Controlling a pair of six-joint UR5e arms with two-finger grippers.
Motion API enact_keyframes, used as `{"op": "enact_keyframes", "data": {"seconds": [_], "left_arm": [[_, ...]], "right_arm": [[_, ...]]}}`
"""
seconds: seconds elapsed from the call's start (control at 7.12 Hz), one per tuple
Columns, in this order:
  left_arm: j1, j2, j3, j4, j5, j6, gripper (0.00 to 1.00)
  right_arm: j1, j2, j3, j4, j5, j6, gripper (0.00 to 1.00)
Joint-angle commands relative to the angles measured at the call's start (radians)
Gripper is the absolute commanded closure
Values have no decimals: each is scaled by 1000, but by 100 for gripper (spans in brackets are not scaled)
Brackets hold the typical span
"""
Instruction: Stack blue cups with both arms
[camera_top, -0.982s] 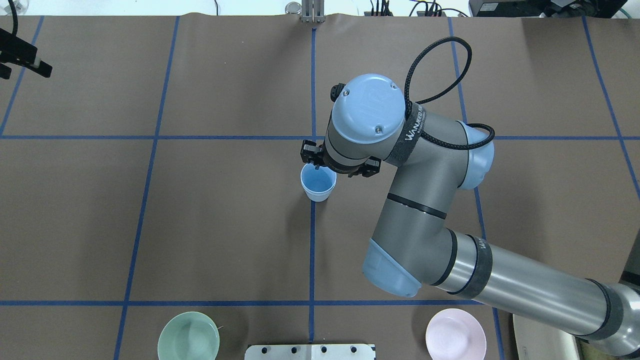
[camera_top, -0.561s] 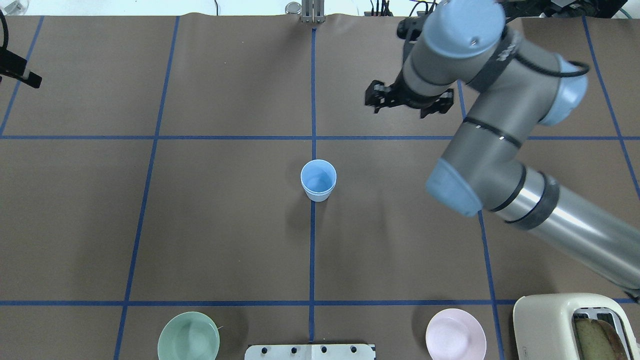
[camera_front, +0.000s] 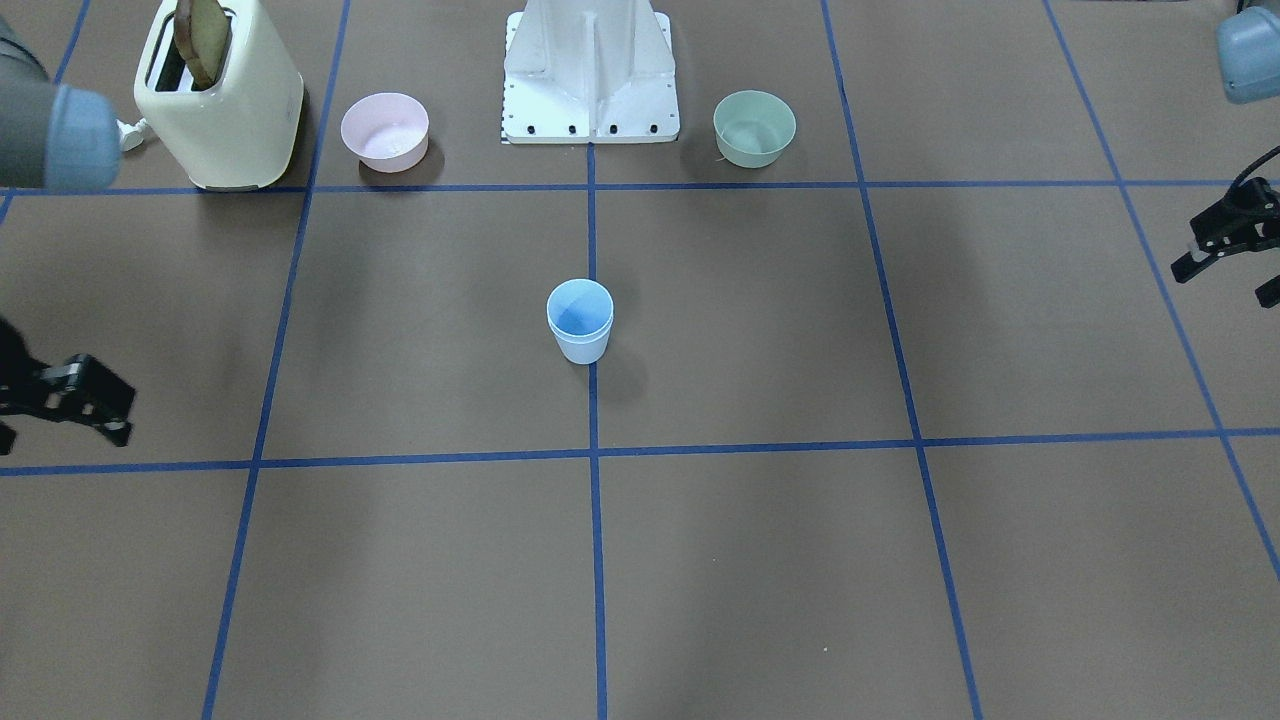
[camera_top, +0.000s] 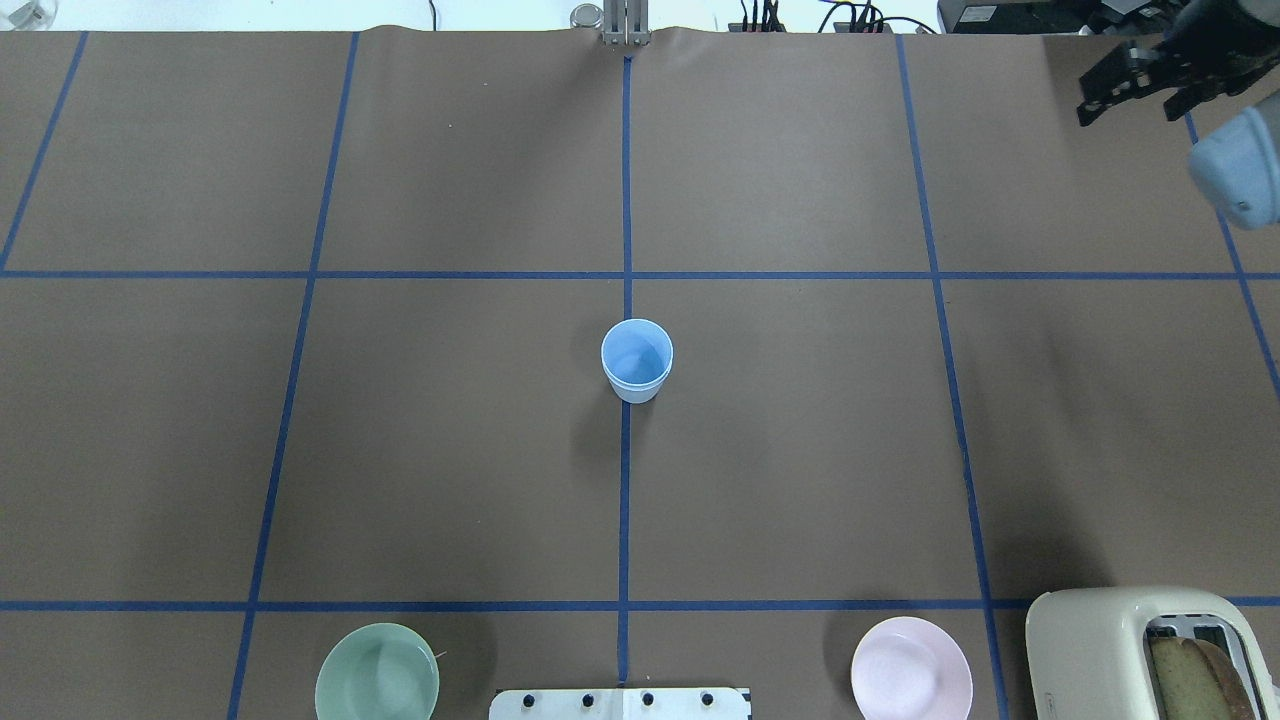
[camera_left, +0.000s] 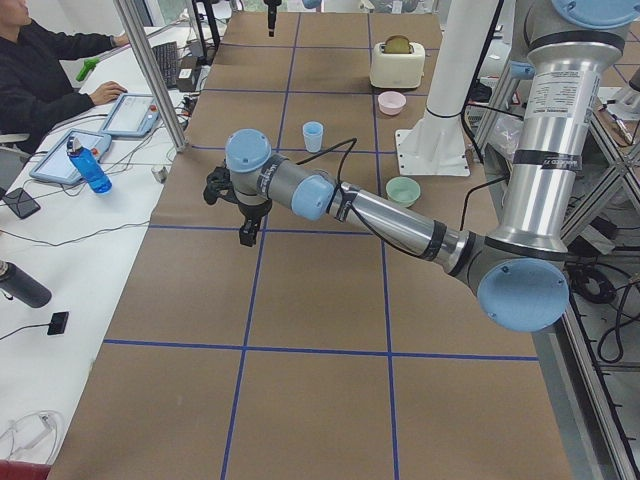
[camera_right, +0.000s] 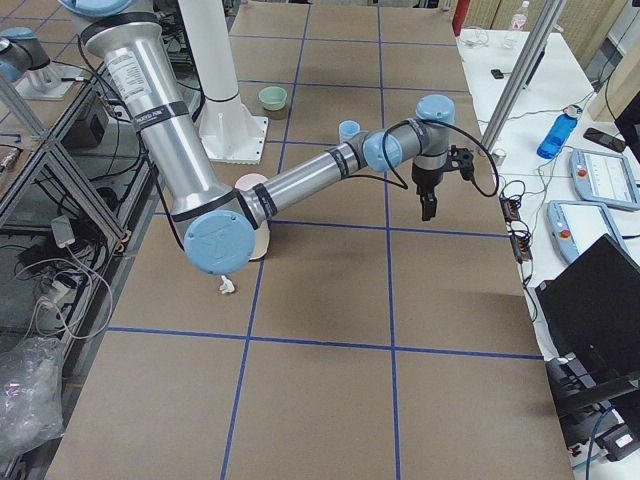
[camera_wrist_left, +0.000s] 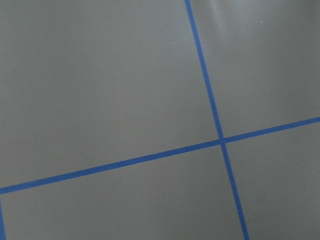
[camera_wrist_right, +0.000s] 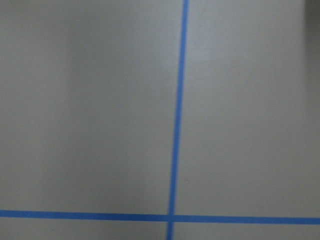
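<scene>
The blue cups (camera_top: 636, 360) stand upright on the middle blue line, one nested in the other, with a double rim showing; they also show in the front-facing view (camera_front: 580, 322). No gripper is near them. My right gripper (camera_top: 1130, 100) is open and empty at the table's far right corner, and shows at the left edge of the front-facing view (camera_front: 55, 435). My left gripper (camera_front: 1228, 280) is open and empty at the table's left edge, out of the overhead view; the left side view (camera_left: 245, 215) shows it hanging above the table.
A cream toaster (camera_top: 1130, 650) with bread stands at the near right. A pink bowl (camera_top: 911, 668) and a mint-green bowl (camera_top: 377, 672) flank the white base column (camera_front: 590, 70). A person sits at the side desk (camera_left: 40, 70).
My right arm has swung up and away from the cups to the far right corner. My left gripper has slid out of the overhead view on the left. The cups have not moved.
</scene>
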Motion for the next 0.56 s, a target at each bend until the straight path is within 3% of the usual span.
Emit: {"op": "enact_keyframes", "data": {"seconds": [0.0, 0.42], "left_arm": [[-82, 3, 36, 87, -25, 131, 2], [-119, 1, 47, 156, -11, 171, 2]], "right_arm": [[140, -67, -80, 50, 114, -166, 0], [155, -129, -76, 48, 112, -175, 0]]}}
